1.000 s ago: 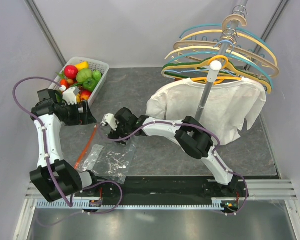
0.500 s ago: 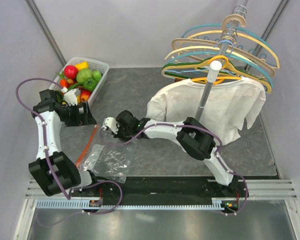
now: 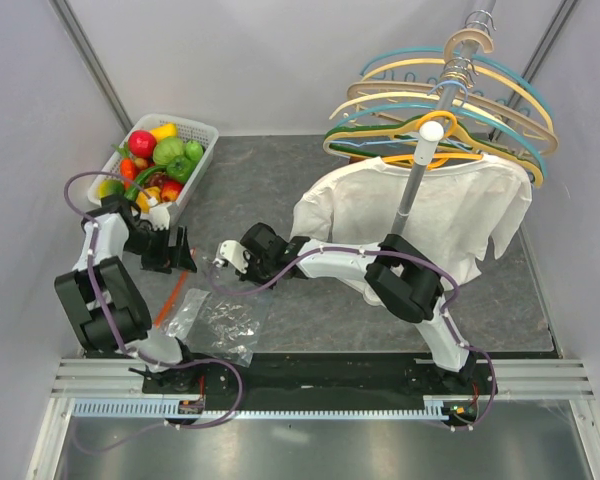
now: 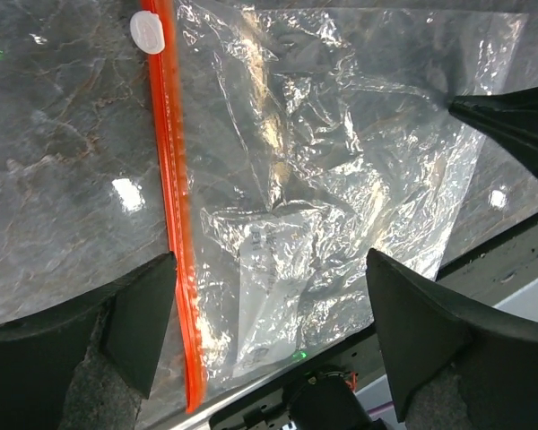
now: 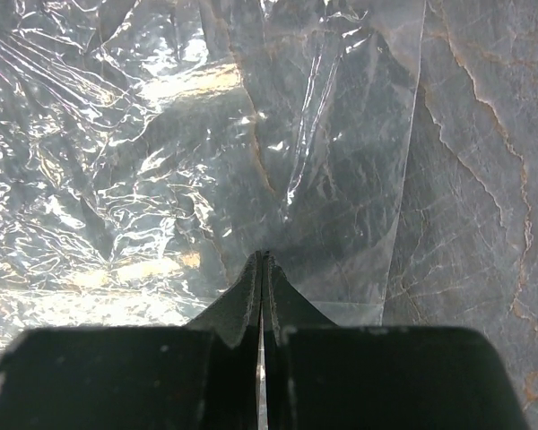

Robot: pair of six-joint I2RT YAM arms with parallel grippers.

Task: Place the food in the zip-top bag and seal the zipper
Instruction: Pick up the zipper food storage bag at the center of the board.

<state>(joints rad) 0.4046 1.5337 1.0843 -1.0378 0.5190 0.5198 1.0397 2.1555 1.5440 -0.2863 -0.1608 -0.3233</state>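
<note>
From above: clear bag [image 3: 220,318] flat near the near-left corner of the table [image 3: 310,180], orange zipper [image 3: 168,300] along its left edge. Food [image 3: 158,150] heaped in a white basket [image 3: 205,130] at the far-left corner, well apart from the bag. Left pincer [image 3: 170,262] between basket and bag, right pincer [image 3: 245,250] at the bag's far edge. Through the left wrist camera: left pincer [image 4: 271,260] wide apart and holding nothing, above the bag [image 4: 323,179]; zipper [image 4: 172,179] just inside its left finger, white slider [image 4: 147,31] at the strip's far end; right pincer's tip [image 4: 484,112] on the plastic, creases fanning out from it. Through the right wrist camera: right pincer [image 5: 263,264] pressed together, clamped on crinkled film of the bag [image 5: 161,161] close to one corner.
</note>
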